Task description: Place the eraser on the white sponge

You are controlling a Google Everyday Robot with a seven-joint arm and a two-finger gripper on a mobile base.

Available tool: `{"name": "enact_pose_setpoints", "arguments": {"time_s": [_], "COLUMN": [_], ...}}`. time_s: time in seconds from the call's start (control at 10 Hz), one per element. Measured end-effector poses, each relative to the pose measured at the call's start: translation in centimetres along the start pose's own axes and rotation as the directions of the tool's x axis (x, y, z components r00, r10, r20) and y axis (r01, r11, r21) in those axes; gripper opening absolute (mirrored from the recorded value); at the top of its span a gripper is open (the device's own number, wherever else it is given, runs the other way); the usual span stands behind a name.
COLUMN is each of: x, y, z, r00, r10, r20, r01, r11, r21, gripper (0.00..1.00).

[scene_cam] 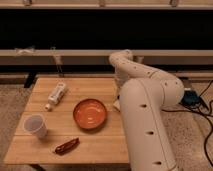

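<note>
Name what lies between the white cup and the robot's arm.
The orange bowl, seen in the camera view; the hand is hidden behind the arm.

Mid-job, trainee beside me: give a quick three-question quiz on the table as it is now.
1. True or false: the white bottle lies on its side, picture-left of the orange bowl.
2. Which lies nearest the table's front edge? A) orange bowl B) reddish-brown wrapper C) white cup
3. Fill in: the gripper, by the table's right side, is hidden behind the robot's ____.
Key: 1 true; 2 B; 3 arm.
</note>
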Motion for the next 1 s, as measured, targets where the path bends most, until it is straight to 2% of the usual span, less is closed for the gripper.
{"name": "enact_pose_setpoints", "arguments": {"time_s": [0.4, 1.0], "x": [-0.2, -0.4], "y": [0.4, -0.3], "z": [0.8, 3.3], "r00": [1.000, 0.996], "r10": [0.007, 0.055], "r20": [-0.013, -0.073], "r01": [-0.007, -0.057], "r11": [1.000, 0.998], "r21": [-0.013, -0.022], "gripper": [0.68, 0.68]}}
